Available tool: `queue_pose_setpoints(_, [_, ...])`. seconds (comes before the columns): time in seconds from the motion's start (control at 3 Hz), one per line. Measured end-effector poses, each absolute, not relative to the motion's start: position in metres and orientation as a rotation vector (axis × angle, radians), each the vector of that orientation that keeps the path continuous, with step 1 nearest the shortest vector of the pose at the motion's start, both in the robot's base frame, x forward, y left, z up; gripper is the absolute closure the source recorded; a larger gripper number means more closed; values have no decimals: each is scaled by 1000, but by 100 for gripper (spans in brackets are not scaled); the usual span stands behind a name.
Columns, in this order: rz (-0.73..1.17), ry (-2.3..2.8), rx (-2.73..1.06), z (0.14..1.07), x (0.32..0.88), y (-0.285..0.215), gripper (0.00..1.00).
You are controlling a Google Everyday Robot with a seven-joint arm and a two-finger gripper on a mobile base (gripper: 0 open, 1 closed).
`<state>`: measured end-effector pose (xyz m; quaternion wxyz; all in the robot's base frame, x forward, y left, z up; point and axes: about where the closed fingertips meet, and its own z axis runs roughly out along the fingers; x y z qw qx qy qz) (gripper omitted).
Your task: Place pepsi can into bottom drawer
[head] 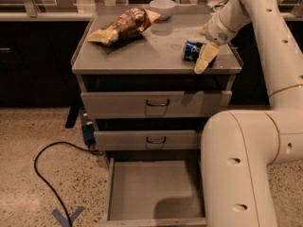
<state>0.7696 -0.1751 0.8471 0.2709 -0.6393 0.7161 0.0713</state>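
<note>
The pepsi can point(191, 50), small and blue, lies on its side at the right of the grey cabinet top point(142, 51). My gripper point(203, 44) is at the can's right side, low over the top and open. One cream finger point(204, 58) reaches down just in front and to the right of the can; the other shows behind it. I cannot tell whether it touches the can. The bottom drawer point(151, 193) is pulled out below, and its flat grey floor is bare.
A brown-yellow chip bag point(124, 26) lies at the top's back left and a white bowl point(162, 6) at the back. The two upper drawers point(154, 103) are shut. My arm's large white link point(236, 169) stands beside the open drawer's right. A black cable point(45, 174) runs on the floor.
</note>
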Motion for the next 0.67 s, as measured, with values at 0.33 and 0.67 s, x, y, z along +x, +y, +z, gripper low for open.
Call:
queue_pose_setpoints(0.33, [211, 1952, -1723, 839, 769, -174, 0])
queue_pose_setpoints(0.67, [211, 1952, -1723, 839, 769, -174, 17])
